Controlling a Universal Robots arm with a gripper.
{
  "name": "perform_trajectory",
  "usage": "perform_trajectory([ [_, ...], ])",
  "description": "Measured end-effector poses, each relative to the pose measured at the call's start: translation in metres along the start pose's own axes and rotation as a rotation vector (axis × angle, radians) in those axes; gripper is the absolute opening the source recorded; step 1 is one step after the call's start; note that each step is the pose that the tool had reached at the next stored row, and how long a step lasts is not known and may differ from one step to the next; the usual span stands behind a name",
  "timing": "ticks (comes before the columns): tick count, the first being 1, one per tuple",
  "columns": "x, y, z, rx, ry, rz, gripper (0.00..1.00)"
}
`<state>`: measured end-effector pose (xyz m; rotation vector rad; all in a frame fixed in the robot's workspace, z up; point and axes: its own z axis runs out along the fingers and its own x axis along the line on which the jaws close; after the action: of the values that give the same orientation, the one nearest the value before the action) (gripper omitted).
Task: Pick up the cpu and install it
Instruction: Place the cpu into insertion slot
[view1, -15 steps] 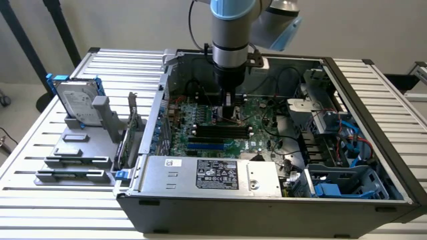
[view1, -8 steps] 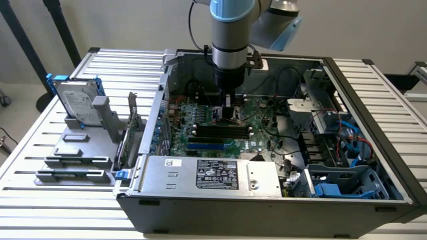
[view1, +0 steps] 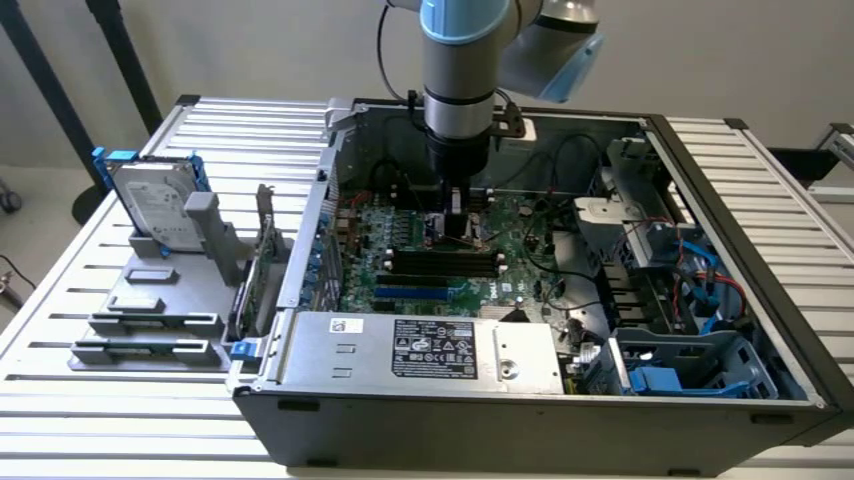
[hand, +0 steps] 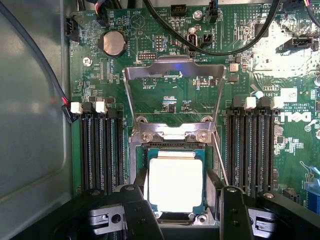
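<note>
The cpu, a small square chip with a pale silver top and a dark rim, lies flat in the motherboard socket. The socket's metal load frame stands swung up beyond it. My gripper hangs right over the chip, and its two black fingers straddle it. The jaws are closed on the chip, with one finger against each side. In the exterior view the gripper reaches straight down into the open computer case, onto the green motherboard.
Black memory slots flank the socket on both sides, and black cables run across the board. The case holds a power supply and blue drive bays. A grey rack with a hard drive stands at the exterior view's left.
</note>
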<state>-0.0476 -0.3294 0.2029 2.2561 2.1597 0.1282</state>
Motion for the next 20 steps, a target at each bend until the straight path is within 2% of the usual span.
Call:
perform_trajectory([
  [20,0.0012,0.0,0.0047,-0.0001,-0.002,-0.002,0.54],
])
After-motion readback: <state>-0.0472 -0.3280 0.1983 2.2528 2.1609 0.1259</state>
